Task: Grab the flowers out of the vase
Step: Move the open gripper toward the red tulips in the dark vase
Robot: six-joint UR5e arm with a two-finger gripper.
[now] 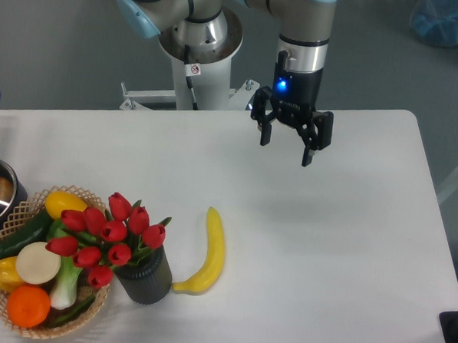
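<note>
Nearest us, vase (pixel 146 278) with flowers (pixel 106 238) upright inside, well down-left of our pincer (pixel 288 149). Pincer hangs wide, holding nothing, above bare table (pixel 348 247). Banana (pixel 207 255) touches the vase's base; basket (pixel 67 320) crowds the far side, so we judge a top approach cleanest.

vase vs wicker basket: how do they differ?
Look: the vase is a dark matte cylinder, while the basket is light tan woven wicker.
Shape: the vase is narrow and upright; the basket is wide and shallow.
Contents: the vase holds red tulip flowers, and the basket holds mixed produce, including an orange.
Shared: both sit on the white table at front left, side by side, far from the open end effector.
</note>
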